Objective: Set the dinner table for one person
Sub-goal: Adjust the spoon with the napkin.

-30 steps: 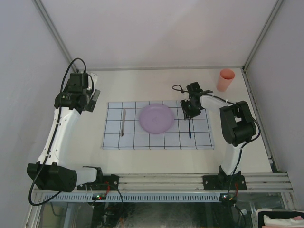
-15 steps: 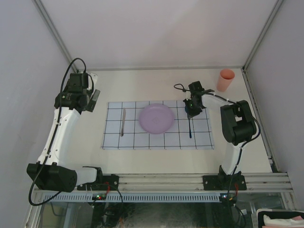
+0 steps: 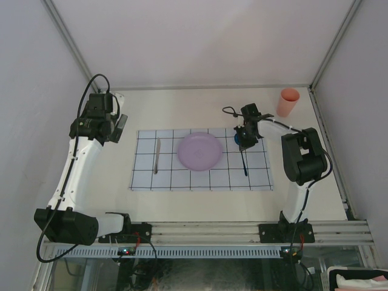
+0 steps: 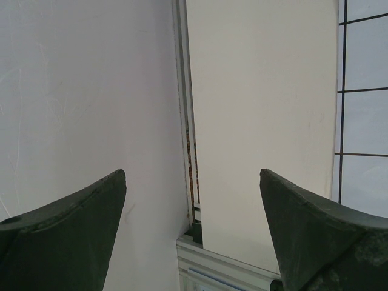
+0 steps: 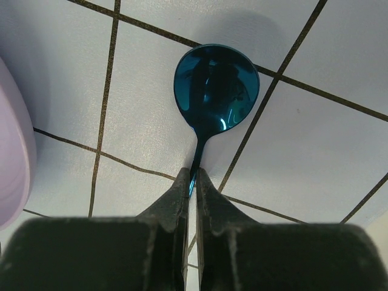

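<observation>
A pale blue-grey grid cloth (image 3: 201, 179) lies on the off-white dinner table (image 3: 182, 109). On it sit a lilac plate (image 3: 199, 151) in the middle and a silver knife (image 3: 157, 156) to its left. My right gripper (image 3: 244, 140) is shut on the neck of a blue spoon (image 5: 216, 86), whose handle (image 3: 244, 162) runs toward the near edge, right of the plate. The plate's rim shows in the right wrist view (image 5: 13, 151). My left gripper (image 3: 120, 128) is open and empty over the table's left edge, its fingers (image 4: 303, 224) wide apart.
A salmon-pink cup (image 3: 288, 102) stands at the back right corner. Aluminium rails (image 4: 182, 121) edge the table, with grey walls around. The cloth's left edge shows in the left wrist view (image 4: 364, 103).
My right gripper has shifted slightly and the spoon's handle has swung a little to the right on the cloth. The left arm has not moved.
</observation>
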Robot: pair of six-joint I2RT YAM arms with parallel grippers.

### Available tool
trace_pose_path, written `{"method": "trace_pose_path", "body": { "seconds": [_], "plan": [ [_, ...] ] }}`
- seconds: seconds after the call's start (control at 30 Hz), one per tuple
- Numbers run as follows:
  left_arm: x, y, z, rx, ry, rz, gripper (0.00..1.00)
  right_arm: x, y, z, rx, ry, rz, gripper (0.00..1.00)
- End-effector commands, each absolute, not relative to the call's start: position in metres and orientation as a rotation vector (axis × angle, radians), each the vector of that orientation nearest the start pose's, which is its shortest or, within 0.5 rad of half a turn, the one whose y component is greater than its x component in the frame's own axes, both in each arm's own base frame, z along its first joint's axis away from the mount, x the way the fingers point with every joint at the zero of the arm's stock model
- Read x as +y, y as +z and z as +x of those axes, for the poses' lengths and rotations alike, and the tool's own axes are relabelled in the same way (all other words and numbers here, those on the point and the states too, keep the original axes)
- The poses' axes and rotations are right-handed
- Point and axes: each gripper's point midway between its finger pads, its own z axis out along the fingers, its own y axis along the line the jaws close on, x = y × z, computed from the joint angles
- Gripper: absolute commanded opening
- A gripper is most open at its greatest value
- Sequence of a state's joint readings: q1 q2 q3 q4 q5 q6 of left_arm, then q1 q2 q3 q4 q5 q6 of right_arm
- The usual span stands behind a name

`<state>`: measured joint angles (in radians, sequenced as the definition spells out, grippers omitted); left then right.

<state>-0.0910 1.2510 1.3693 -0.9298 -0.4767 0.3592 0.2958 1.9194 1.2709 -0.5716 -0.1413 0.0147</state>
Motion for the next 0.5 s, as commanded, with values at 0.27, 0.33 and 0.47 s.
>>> {"method": "trace_pose_path", "body": {
  "seconds": [0.27, 0.33, 0.47],
  "plan": [
    [0.067, 0.274, 0.307, 2.314, 0.691, 0.279, 0.94, 0.154, 0.045, 0.359, 2.734, 0.375, -0.38, 0.0],
    [0.066, 0.274, 0.307, 2.314, 0.69, 0.281, 0.95, 0.155, 0.047, 0.357, 2.735, 0.38, -0.373, 0.0],
    [0.066, 0.274, 0.306, 2.312, 0.685, 0.277, 0.95, 0.158, 0.05, 0.348, 2.756, 0.404, -0.341, 0.0]
  ]
}}
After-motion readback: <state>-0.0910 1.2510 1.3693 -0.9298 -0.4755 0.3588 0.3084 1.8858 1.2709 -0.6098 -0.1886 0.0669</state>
